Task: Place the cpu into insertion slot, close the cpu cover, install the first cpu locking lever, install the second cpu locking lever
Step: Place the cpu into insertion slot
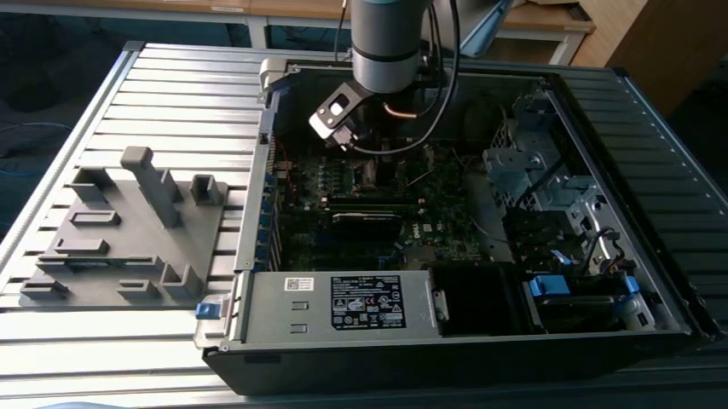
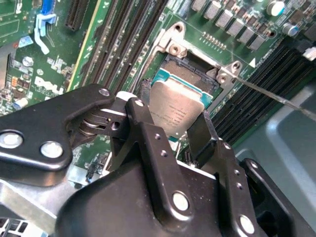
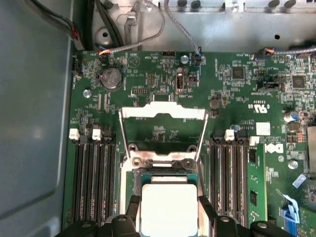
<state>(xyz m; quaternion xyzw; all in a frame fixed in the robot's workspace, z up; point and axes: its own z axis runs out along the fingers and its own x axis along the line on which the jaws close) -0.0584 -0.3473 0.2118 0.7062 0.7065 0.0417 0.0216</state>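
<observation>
Gripper (image 2: 169, 123) around cpu (image 2: 176, 104) at insertion slot (image 2: 189, 67)

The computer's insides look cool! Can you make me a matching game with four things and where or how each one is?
Things:
1. cpu
2. cpu cover
3. memory slots
4. grey holder tray

Places or states:
A. lying on the table beside the computer case
B. swung up, open
C. gripped in the pincer over the insertion slot
D. long and black, on both sides of the insertion slot

Right pairs: 1-C, 2-B, 3-D, 4-A.
</observation>
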